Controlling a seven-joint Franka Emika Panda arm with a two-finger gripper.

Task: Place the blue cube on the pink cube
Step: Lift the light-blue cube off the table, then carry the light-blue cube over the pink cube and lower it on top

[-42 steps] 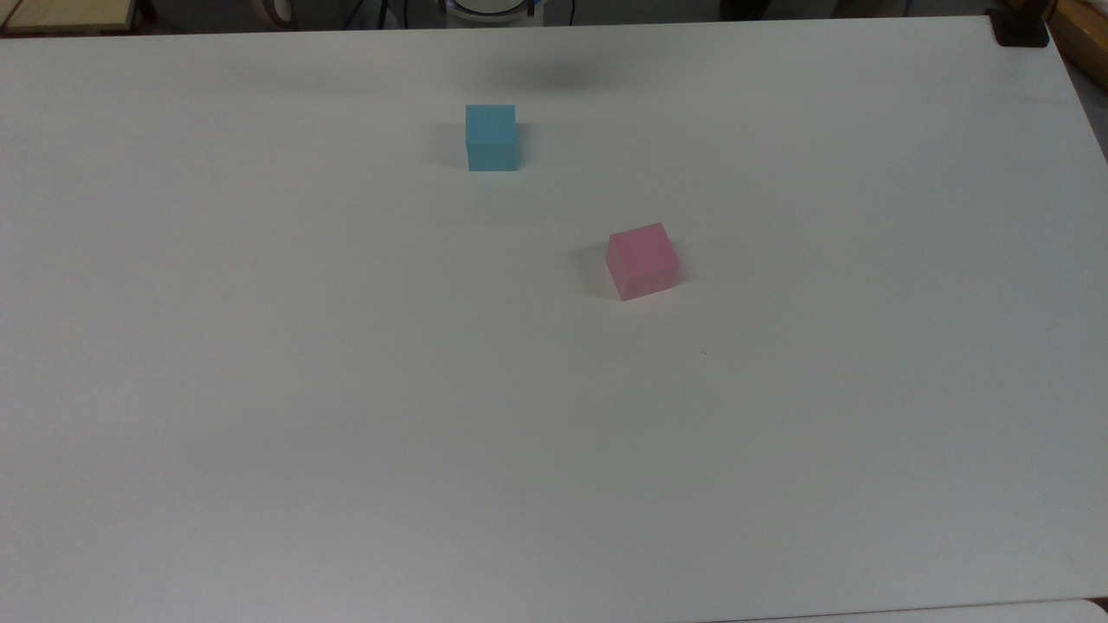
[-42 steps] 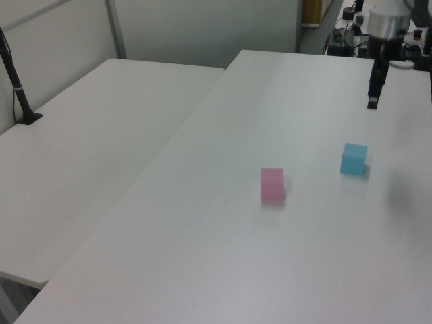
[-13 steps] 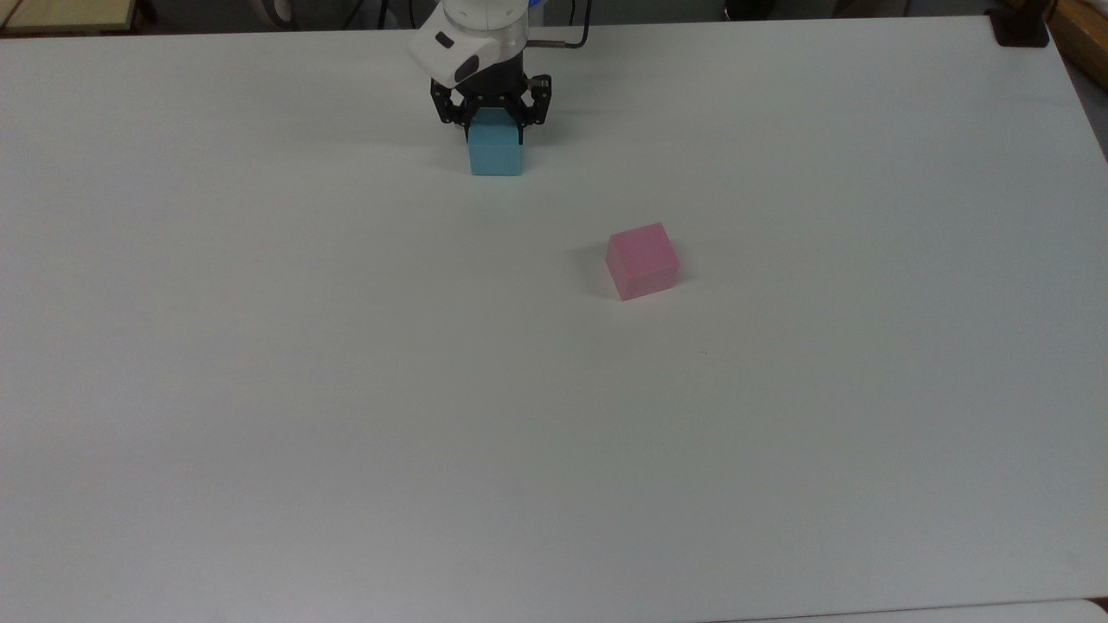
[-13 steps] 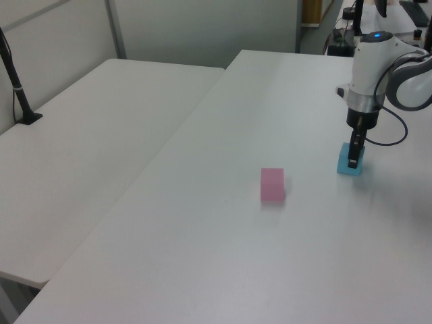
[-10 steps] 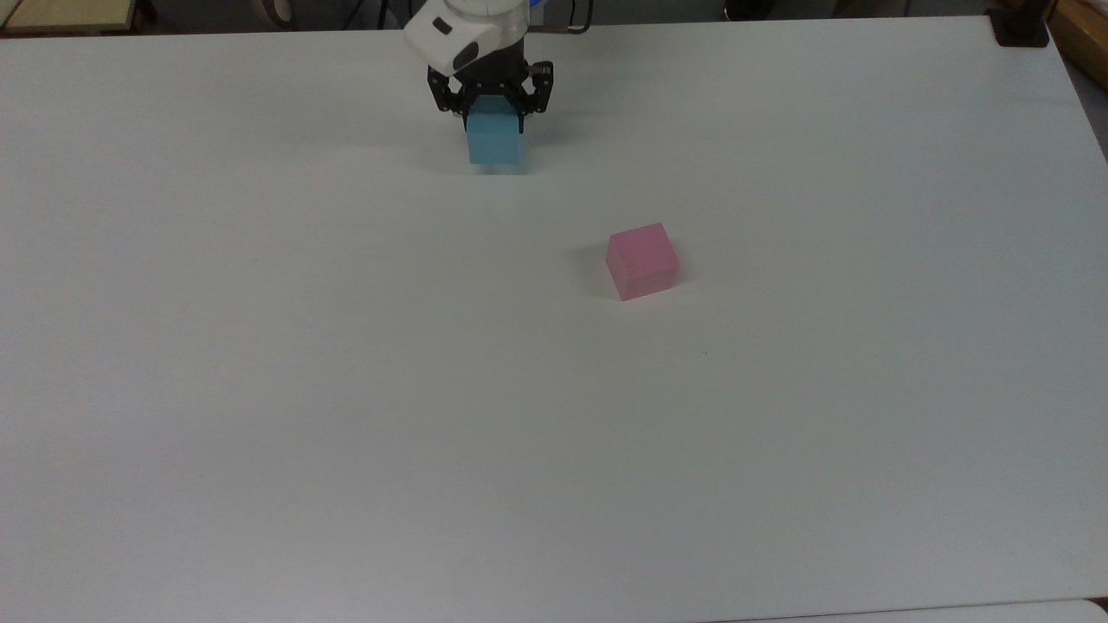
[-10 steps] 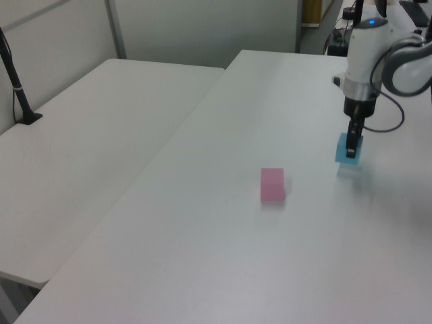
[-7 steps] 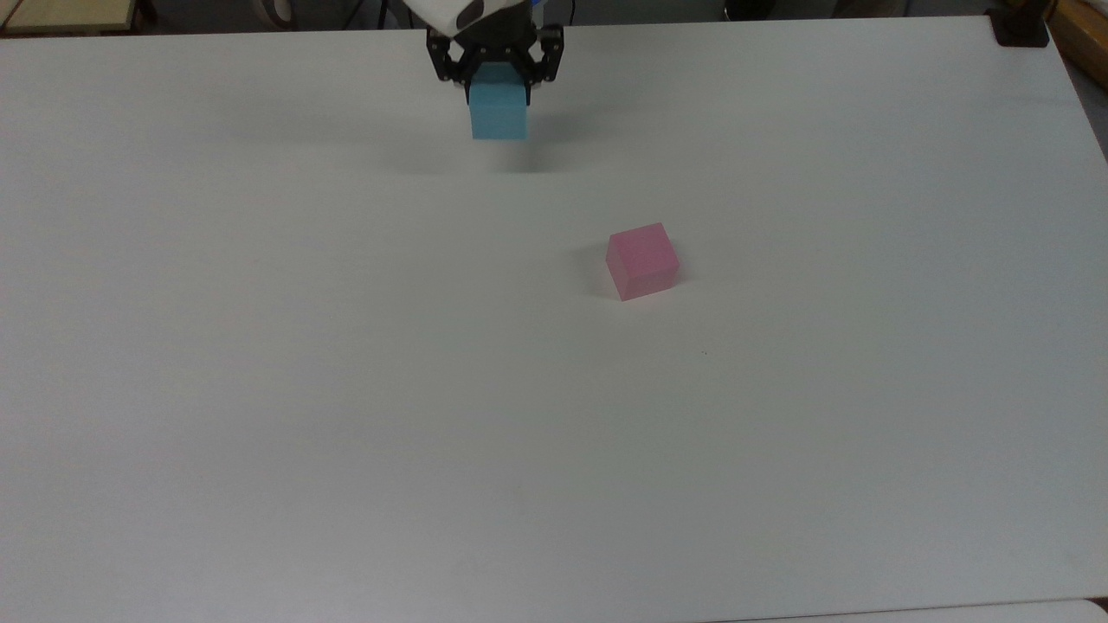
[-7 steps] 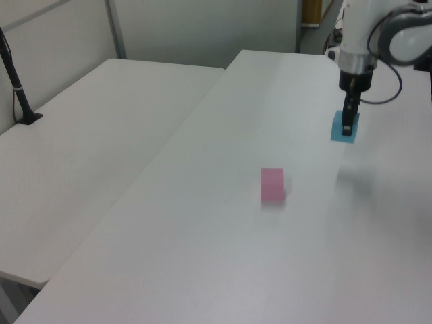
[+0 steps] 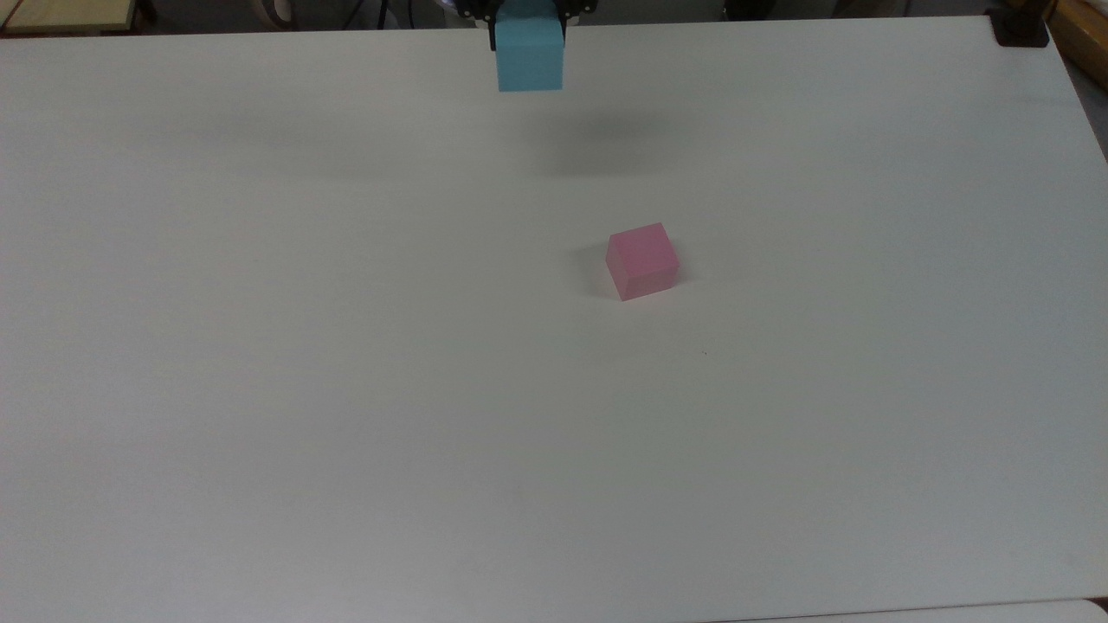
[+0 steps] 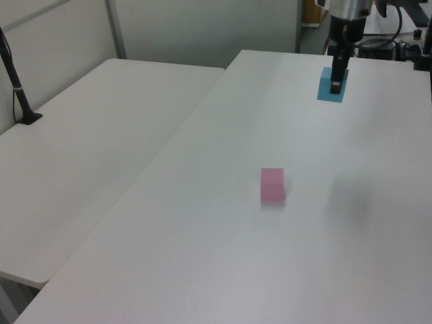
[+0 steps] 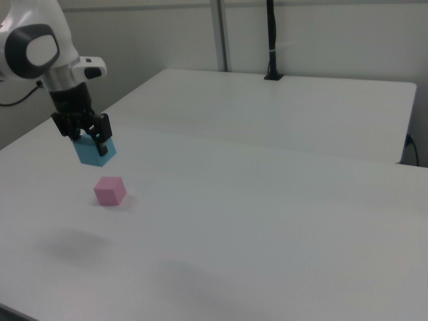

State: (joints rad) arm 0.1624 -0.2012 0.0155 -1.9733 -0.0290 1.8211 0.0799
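The tool (image 11: pixel 87 139) has its two black fingers closed against opposite sides of the blue cube (image 11: pixel 94 151) and holds it up in the air, clear of the white counter (image 9: pixel 346 389). In the right view the cube hangs just above and slightly to the right view's left of the pink cube (image 11: pixel 110 190), with a visible gap between the two. In the top view the blue cube (image 9: pixel 529 55) sits at the upper edge of the picture, with the tool's dark fingers showing at its top corners, and a soft grey shadow lies on the counter below and to the top view's right of it. In the left view the tool (image 10: pixel 337 81) points straight down from the arm, one finger lying across the near face of the blue cube (image 10: pixel 329 89).

The pink cube (image 9: pixel 641 260) rests flat on the counter near the middle of the top view, turned a little so that its edges run at a slant to the counter's edges. In the left view the pink cube (image 10: pixel 273 185) stands well apart from the raised blue one.

A second white table (image 10: pixel 88 135) stands alongside the counter, and a black post (image 11: pixel 271 40) rises from its far edge.
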